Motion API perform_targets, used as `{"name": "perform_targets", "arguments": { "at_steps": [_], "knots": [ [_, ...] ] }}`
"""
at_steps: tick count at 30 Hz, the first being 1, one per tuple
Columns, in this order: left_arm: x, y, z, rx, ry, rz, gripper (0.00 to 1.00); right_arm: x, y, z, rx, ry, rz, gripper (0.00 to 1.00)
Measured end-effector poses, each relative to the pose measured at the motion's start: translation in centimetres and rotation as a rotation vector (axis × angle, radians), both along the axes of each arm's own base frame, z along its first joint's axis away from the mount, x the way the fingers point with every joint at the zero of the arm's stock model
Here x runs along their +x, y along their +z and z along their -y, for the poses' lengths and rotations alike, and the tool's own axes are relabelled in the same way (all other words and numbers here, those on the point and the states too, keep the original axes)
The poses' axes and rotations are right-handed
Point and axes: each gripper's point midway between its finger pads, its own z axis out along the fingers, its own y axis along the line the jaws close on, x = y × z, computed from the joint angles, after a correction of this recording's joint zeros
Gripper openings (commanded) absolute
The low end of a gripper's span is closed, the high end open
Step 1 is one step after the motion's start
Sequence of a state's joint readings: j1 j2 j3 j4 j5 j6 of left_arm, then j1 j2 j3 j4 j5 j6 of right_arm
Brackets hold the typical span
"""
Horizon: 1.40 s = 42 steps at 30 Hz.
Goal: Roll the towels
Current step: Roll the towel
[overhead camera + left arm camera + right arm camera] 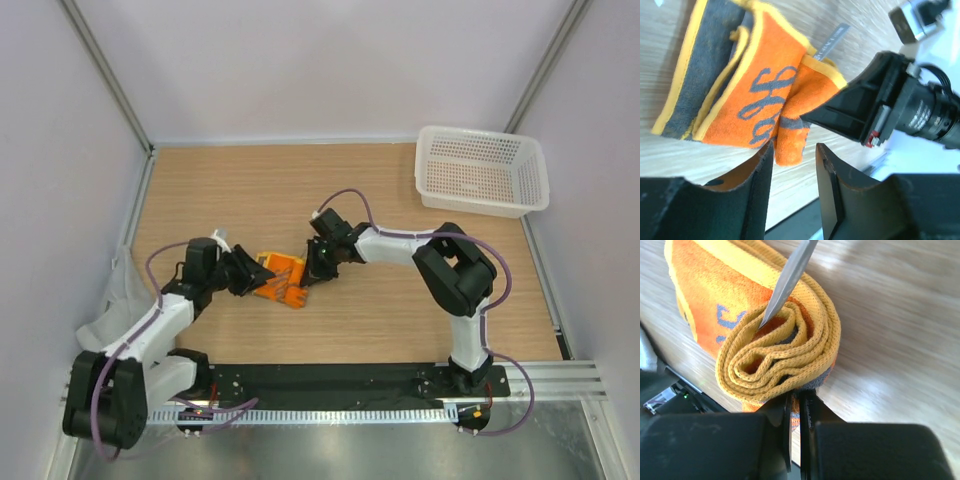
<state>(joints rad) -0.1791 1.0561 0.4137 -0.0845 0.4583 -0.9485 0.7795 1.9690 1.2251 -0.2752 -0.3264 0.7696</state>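
At the far left of the overhead view, the light-grey towel (pixel 118 292) hangs crumpled over the table's left edge, beside the left arm. Neither wrist camera shows it.

To its right, the left gripper (pixel 262 277) points at the orange towel (pixel 285 283), which lies near the middle of the table, slightly left and towards the near side. From above we cannot tell how this gripper's jaws stand. Its own wrist camera shows them apart, with a loose orange corner of the towel lying in the gap. That camera also shows grey lettering on the cloth, its yellow hem and a dark grey underside.

The right gripper (pixel 318 270) meets the towel from the other side. Only the right wrist view shows that this end of the towel is wound into a loose spiral of yellow-edged layers, with a thin grey tag (pixel 790 275) sticking up out of it. The right jaws are pressed together on a thin layer at the bottom of the spiral.

Further right, a white perforated basket (pixel 478 198) sits in the far right corner, well apart from both towels.

The table (pixel 400 300) is pale wood grain. Plain pale walls (pixel 330 70) with metal corner posts enclose it on three sides, and a black mounting plate (pixel 340 380) runs along the near edge.
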Motion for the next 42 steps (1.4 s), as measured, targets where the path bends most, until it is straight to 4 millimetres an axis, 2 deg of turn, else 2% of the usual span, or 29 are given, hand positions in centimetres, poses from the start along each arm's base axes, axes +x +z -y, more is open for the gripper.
{"name": "perform_targets", "arguments": {
  "at_steps": [6, 11, 15, 19, 22, 30, 36, 42],
  "knots": [
    [-1.8, 3.0, 2.8, 0.182, -0.111, 0.13, 0.41, -0.5, 0.1, 0.9, -0.058, -0.028, -0.045, 0.01],
    [-3.8, 2.6, 4.8, 0.361, -0.194, 0.162, 0.45, -0.8, 0.2, 1.4, -0.085, -0.035, -0.066, 0.01],
    [-4.7, 2.4, 7.2, 0.52, -0.264, 0.208, 0.49, -1.1, 0.2, 1.6, -0.098, -0.035, -0.08, 0.01],
    [-4.9, 2.5, 10.3, 0.624, -0.315, 0.266, 0.51, -1.3, 0.3, 1.8, -0.106, -0.034, -0.087, 0.01],
    [-4.7, 1.5, 11.7, 0.688, -0.334, 0.269, 0.52, -1.5, 0.3, 2.1, -0.116, -0.033, -0.095, 0.01],
    [-4.2, -2.4, 10.5, 0.856, -0.333, 0.204, 0.51, -2.3, 0.9, 2.9, -0.136, -0.026, -0.108, 0.01],
    [-4.9, -3.5, 10.8, 0.879, -0.365, 0.197, 0.48, -2.8, 0.8, 3.4, -0.153, -0.019, -0.123, 0.01],
    [-5.7, -3.2, 11.5, 0.905, -0.386, 0.241, 0.48, -3.1, 0.7, 3.7, -0.165, -0.006, -0.132, 0.01]
  ]
}}
